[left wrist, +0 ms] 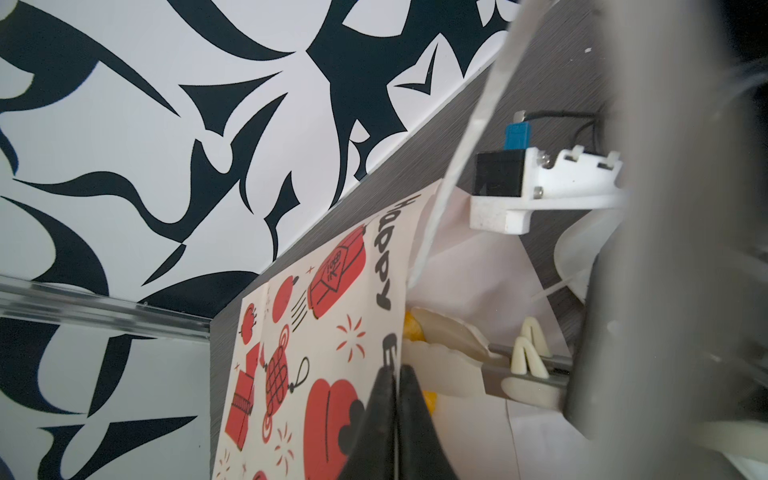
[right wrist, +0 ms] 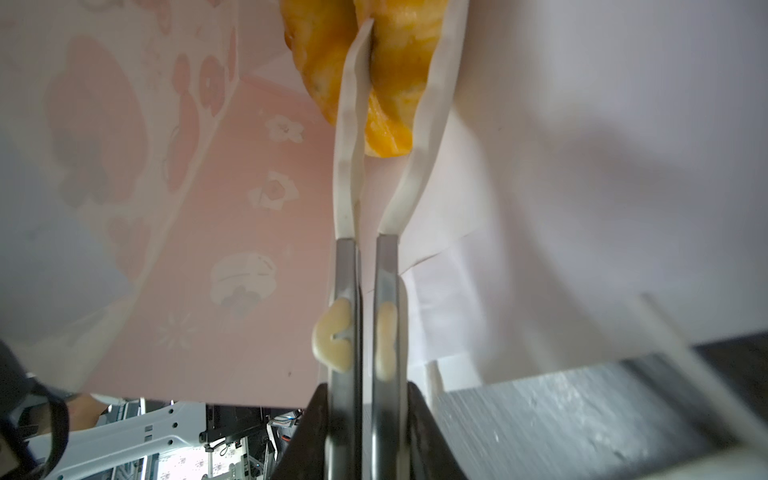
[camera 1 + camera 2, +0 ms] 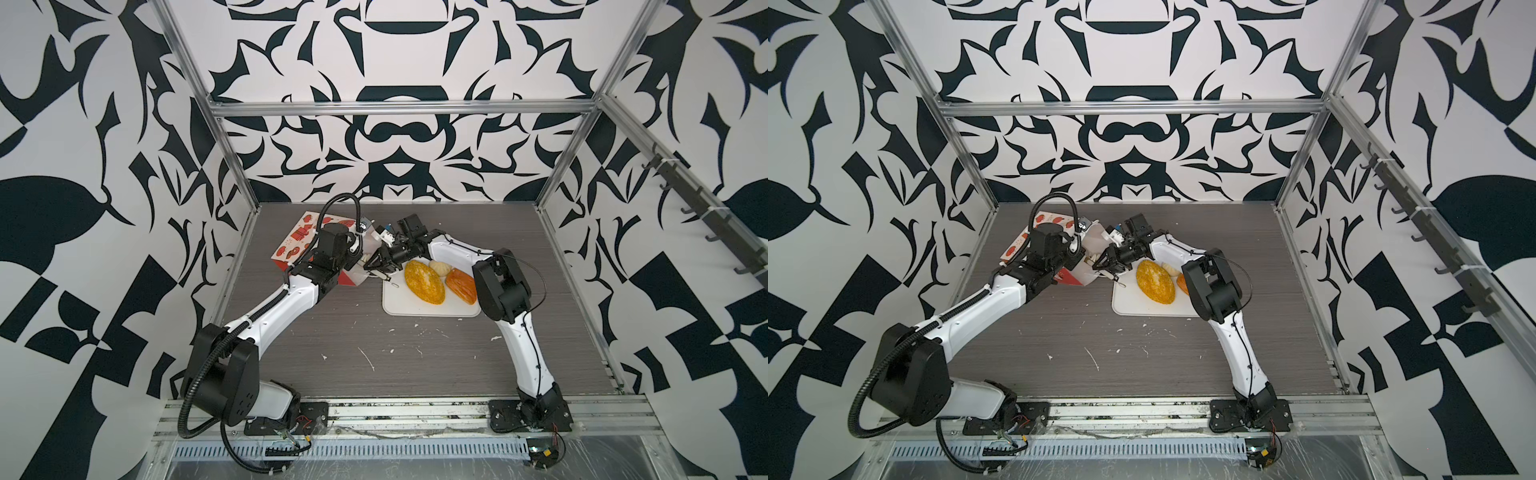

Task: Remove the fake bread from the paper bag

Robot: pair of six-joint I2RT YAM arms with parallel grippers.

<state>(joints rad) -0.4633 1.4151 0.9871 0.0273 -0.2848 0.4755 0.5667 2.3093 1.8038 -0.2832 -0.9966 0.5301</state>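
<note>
The paper bag (image 3: 298, 241) lies on its side on the grey wood-grain table (image 3: 374, 353), its mouth turned toward the flat white tray (image 3: 399, 305); its smooth outer face is cream, printed with red lanterns and knots, and its inner walls are plain and pale, one glowing pink where the print shows through.

The left gripper (image 1: 397, 372) has its black fingers pressed together on the bag's rim, pinching the paper.

The right gripper (image 2: 365, 401) is clamped on a pair of tongs (image 2: 365, 270) with flat metal arms and thin, curved white tips; the tips reach deep into the bag and straddle a golden-orange piece of fake bread (image 2: 395, 79), glossy and ridged, one tip pressed into a fold of it.

On the tray, in both top views, rests a broad, oval, yellow-orange flaky piece (image 3: 424, 283); behind it sits a small pale ribbed bun (image 3: 439, 267), and beside it an oblong orange-brown loaf (image 3: 462, 286); white flecks dot the table.
</note>
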